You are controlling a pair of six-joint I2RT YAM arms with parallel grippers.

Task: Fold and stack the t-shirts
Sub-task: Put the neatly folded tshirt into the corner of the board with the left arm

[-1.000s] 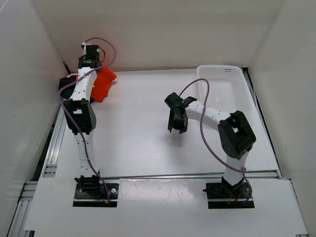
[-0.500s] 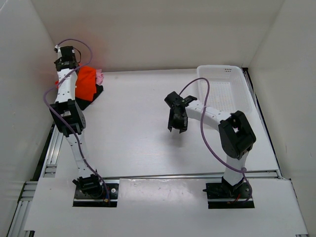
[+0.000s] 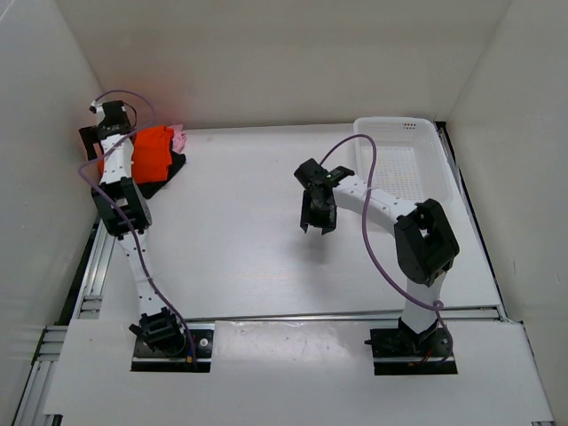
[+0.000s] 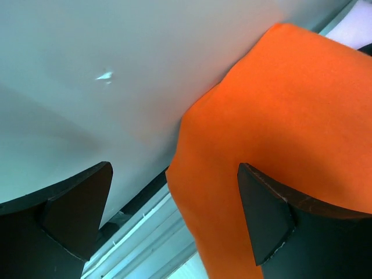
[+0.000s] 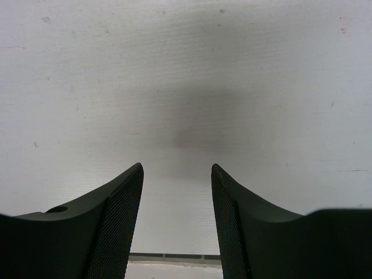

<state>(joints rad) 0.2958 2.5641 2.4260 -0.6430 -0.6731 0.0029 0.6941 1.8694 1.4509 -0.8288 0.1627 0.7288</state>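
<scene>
top external: left gripper (image 3: 108, 118) sits deeper in the far-left corner than before; orange t-shirt (image 3: 153, 153) now lies on black t-shirt (image 3: 172, 166), pink t-shirt (image 3: 180, 138) peeking out behind; right gripper (image 3: 316, 227) unmoved mid-table | left wrist: fingers (image 4: 75, 209) spread wide, orange cloth just beyond, unpinched | right wrist: fingers (image 5: 119, 215) parted above the table (image 5: 174, 70), gripping nothing

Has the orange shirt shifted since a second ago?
Yes. The orange t-shirt has moved left, away from the white basket, toward the left wall.
</scene>
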